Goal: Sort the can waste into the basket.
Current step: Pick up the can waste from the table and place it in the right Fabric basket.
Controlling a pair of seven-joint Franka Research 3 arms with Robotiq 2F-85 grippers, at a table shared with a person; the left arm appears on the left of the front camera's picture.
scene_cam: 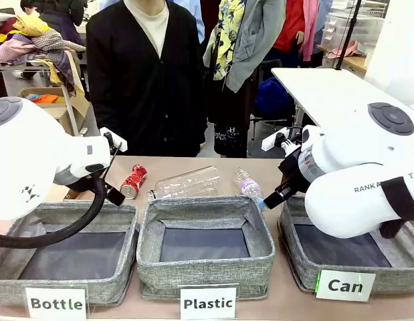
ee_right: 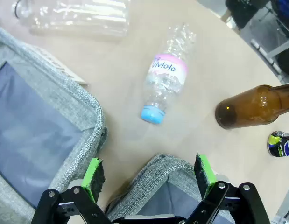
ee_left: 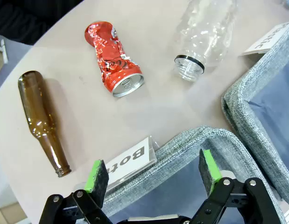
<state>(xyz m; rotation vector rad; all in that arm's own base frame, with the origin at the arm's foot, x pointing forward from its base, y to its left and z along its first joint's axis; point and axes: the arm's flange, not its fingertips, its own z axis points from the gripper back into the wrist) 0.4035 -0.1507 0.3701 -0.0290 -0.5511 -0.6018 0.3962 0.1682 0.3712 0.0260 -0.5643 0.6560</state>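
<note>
Pale beige tabletop (ee_left: 149, 112), person standing at its far side. Crushed red metal drink can (ee_left: 114, 58) lies on it just ahead of the left tool (ee_left: 153, 170). Its silver top faces the tool and its long axis runs away, angled slightly left; the left arm is nearer. Small dark blue-black can (ee_right: 282, 143) lies off to one side of the right tool (ee_right: 149, 170), past a brown glass bottle (ee_right: 256, 107). Both tools gape wide, holding nothing. Grey woven basket labelled "Can" (scene_cam: 301, 267) sits beneath the right arm.
</note>
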